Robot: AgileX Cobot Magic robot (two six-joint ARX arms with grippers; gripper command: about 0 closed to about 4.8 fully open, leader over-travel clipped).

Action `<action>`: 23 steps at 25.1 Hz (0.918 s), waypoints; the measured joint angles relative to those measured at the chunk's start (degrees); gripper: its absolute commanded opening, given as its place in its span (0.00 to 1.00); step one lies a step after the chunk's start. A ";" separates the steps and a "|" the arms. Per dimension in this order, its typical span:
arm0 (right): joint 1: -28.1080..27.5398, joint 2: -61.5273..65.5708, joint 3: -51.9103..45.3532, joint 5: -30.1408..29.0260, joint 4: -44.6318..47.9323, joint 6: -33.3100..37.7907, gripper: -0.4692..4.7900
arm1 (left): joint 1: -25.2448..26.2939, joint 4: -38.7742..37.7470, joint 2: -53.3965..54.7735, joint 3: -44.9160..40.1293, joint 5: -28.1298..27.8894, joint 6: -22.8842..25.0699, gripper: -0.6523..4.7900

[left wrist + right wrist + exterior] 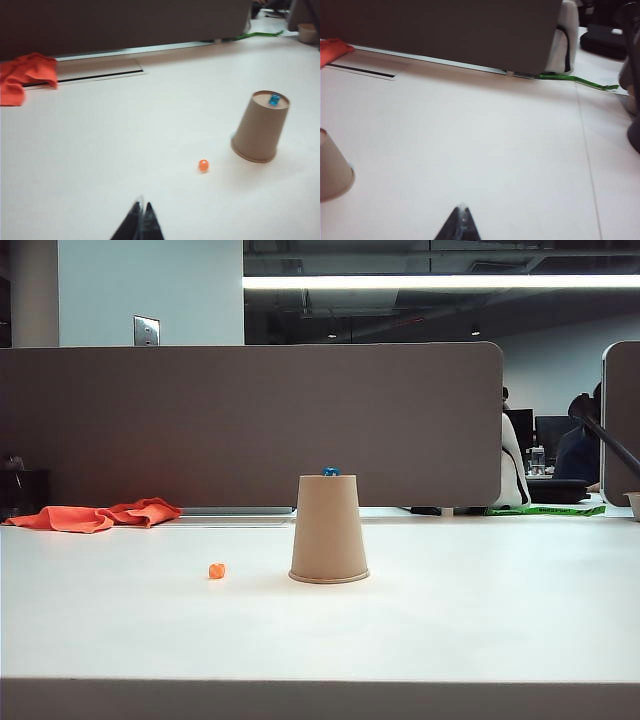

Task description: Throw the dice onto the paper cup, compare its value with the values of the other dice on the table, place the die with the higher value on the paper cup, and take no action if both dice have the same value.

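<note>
Paper cup (329,530): upside down, rim on the table (480,610), near the middle.
Dice (331,472): on top of the cup's upturned base.
Other dice (217,571): on the table, left of the cup, apart from it.
Cloth (95,515): far left, before the partition (250,420).
Left gripper (141,225): above the table, nearer than both dice.
Right gripper (460,227): above the table, right of the cup.

blue die (331,471), orange die (217,571), tan cup (329,530)

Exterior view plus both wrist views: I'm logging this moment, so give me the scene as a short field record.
paper cup: upside down on the table
blue die: on the cup's upturned base
orange die: on the table, left of the cup, apart
left gripper: jaws shut, empty, above the table
right gripper: jaws shut, empty
orange cloth: far left
</note>
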 measured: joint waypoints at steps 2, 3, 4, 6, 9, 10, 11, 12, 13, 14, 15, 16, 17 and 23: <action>1.05 3.43 2.56 -0.24 -0.74 -0.98 0.09 | 0.00 0.04 3.37 1.92 1.40 0.37 0.11; 1.81 4.87 3.78 -0.24 -0.94 -1.64 0.09 | 0.00 0.07 4.79 2.69 2.01 0.96 0.11; 2.91 6.86 5.22 -0.11 -1.01 -2.25 0.09 | -0.11 0.02 6.84 3.82 2.97 1.95 0.11; 5.33 10.12 7.21 1.40 -0.92 -2.73 0.09 | -1.38 0.24 10.84 5.75 3.39 4.20 0.11; 11.32 15.43 9.64 6.95 -1.16 -2.97 0.09 | -6.03 0.48 17.49 8.13 3.58 8.70 0.11; 12.92 16.68 10.12 8.35 -1.07 -2.99 0.09 | -7.93 0.74 19.19 8.57 3.58 9.84 0.11; 14.99 18.08 10.56 10.14 -0.85 -2.99 0.09 | -9.60 1.20 20.72 8.81 3.21 10.54 0.11; 16.94 19.41 10.88 11.89 -0.57 -2.99 0.09 | -11.52 1.73 22.40 8.87 2.12 11.19 0.11; 18.45 20.48 11.02 13.05 0.00 -3.02 0.09 | -12.81 1.79 23.34 8.83 0.92 11.47 0.11; 19.87 21.57 11.17 13.97 0.55 -3.02 0.09 | -14.34 1.88 24.20 8.81 -0.81 11.58 0.11; 21.20 22.67 11.19 14.43 1.53 -3.02 0.09 | -16.46 2.60 25.38 8.81 -3.10 11.76 0.11; 23.96 24.74 11.19 14.99 4.15 -3.02 0.09 | -19.98 3.72 27.45 8.83 -6.25 12.76 0.11; 25.03 25.77 11.19 15.02 5.44 -3.02 0.09 | -21.16 4.04 28.28 8.83 -7.32 12.98 0.11; 30.58 33.24 11.58 15.21 11.04 -2.82 0.09 | -23.82 8.76 33.77 8.81 -9.77 12.83 0.11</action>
